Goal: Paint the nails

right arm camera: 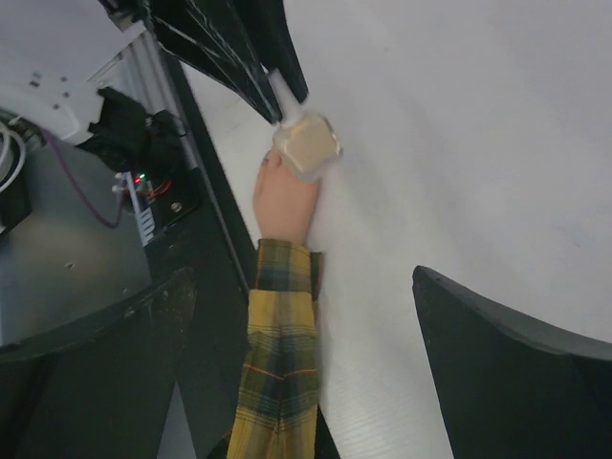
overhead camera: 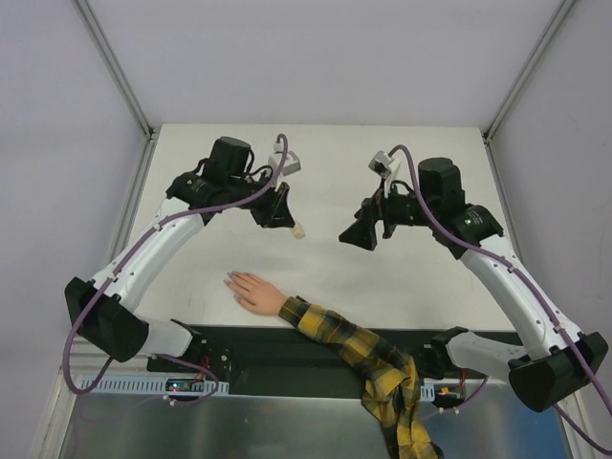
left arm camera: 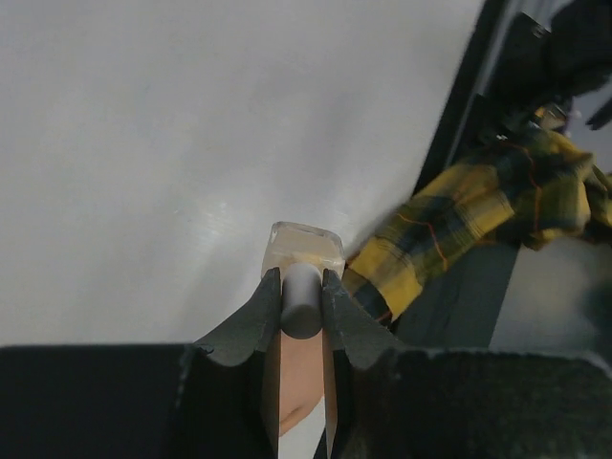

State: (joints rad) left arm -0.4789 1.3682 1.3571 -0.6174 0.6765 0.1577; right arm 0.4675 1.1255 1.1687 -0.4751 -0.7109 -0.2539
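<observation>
We see the left end effector [left arm camera: 302, 287] clamped on the grey cap [left arm camera: 302, 304] of a small pale bottle [overhead camera: 298, 230]. It appears to be held above the white counter [overhead camera: 402, 163]. The right end effector [overhead camera: 361, 235] sits just beside it, fingers apart and empty.

We judge the main risk to be the grip. The bottle hangs by its cap alone, so a clumsy grab from the right side could knock it loose or twist it askew. Opening it at a tilt could spill polish on the counter or on the plaid sleeve [overhead camera: 349, 342]. The nails [overhead camera: 230, 279] are also far smaller than either end effector, so a brush stroke could easily smear onto skin. A push could slide the hand [overhead camera: 256, 291], which seems to lie loose.

The hand is flesh-coloured and lies flat near the front of the counter, fingers pointing left. It ends a yellow-and-black sleeve that trails over the near edge. The nails are too small here for us to tell their colour or whether they are painted.
</observation>
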